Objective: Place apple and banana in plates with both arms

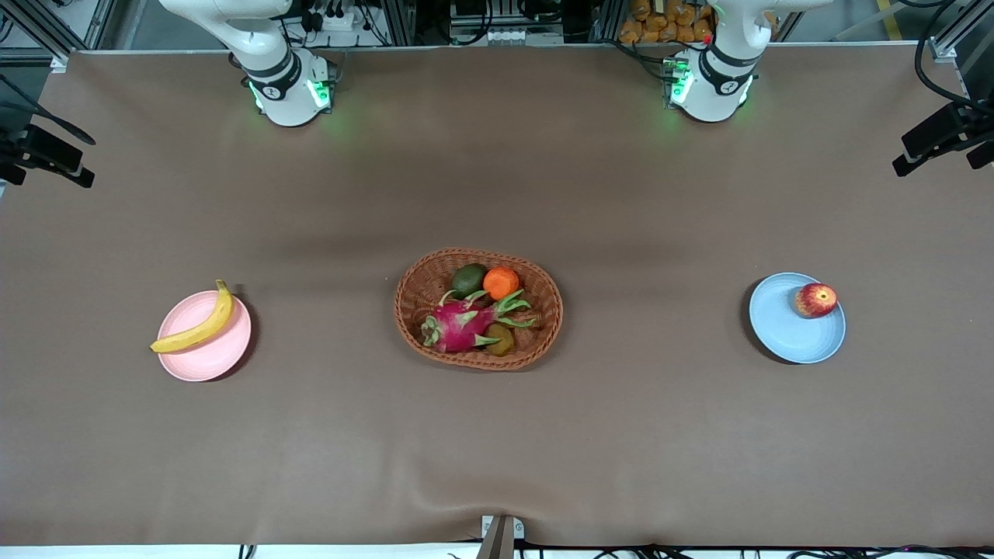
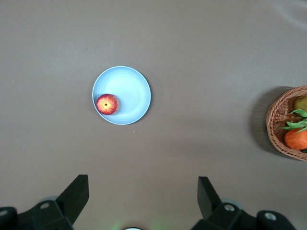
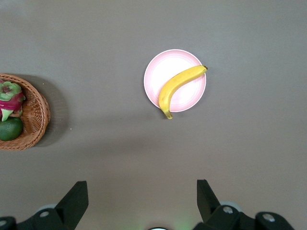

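Both tools, left point(image 2: 139, 199) and right point(image 3: 139, 199), are held apart and empty high over the worktop point(image 1: 497, 435); the apple point(image 1: 816, 300), seated near the blue plate's point(image 1: 788, 334) rim, could be rolled off by a bump.

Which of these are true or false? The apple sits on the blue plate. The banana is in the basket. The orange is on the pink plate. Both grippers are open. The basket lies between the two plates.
1. True: the apple rests on the blue plate, near its rim.
2. False: the banana lies across the pink plate, both ends overhanging the rim.
3. False: the orange is in the wicker basket.
4. True: the left gripper and right gripper are open, holding nothing.
5. True.
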Tool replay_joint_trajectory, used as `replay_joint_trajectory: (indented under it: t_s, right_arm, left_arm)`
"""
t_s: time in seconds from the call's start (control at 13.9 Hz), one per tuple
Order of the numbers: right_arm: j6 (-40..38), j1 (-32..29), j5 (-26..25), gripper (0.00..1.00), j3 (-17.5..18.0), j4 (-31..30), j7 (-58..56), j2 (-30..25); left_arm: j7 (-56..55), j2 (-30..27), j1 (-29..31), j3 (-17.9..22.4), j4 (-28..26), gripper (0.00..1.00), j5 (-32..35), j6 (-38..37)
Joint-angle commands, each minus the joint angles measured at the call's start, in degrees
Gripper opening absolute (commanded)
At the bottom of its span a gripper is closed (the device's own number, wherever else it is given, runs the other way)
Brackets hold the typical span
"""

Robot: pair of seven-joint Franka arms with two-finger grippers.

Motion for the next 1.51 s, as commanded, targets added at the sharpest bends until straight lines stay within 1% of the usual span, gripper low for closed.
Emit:
replay_joint_trajectory:
  t_s: [0.0, 0.43, 0.72, 1.08, 1.22, 1.43]
  right_arm:
    - [0.1, -0.8, 0.4, 1.0, 0.8, 0.6, 0.2, -0.1]
    - [0.4, -0.7, 0.5, 1.0, 0.9, 0.7, 0.4, 0.1]
    - [0.0, 0.4, 0.4, 1.0, 1.0, 0.6, 0.7, 0.1]
    - [-0.1, 0.6, 0.5, 1.0, 1.0, 0.6, 0.7, 0.1]
    - [-0.1, 0.6, 0.5, 1.0, 1.0, 0.6, 0.7, 0.1]
    - [-0.2, 0.6, 0.5, 1.0, 1.0, 0.6, 0.8, 0.1]
  left_arm:
    - [0.0, -0.2, 0.3, -0.1, 0.6, 1.0, 0.6, -1.6]
    - [-0.1, -0.1, 0.2, 0.4, 1.0, 1.0, 0.5, -2.5]
    - [-0.1, 0.2, 0.0, 0.4, 2.5, 1.0, 0.5, -5.3]
    - [0.0, 0.2, -0.7, -0.2, 2.6, 1.0, 3.6, -7.3]
    - [0.3, 0.2, -1.5, -0.7, 2.5, 1.0, 3.9, -7.3]
    - [1.8, 1.0, -0.7, -0.6, 2.2, 1.0, 4.0, -7.0]
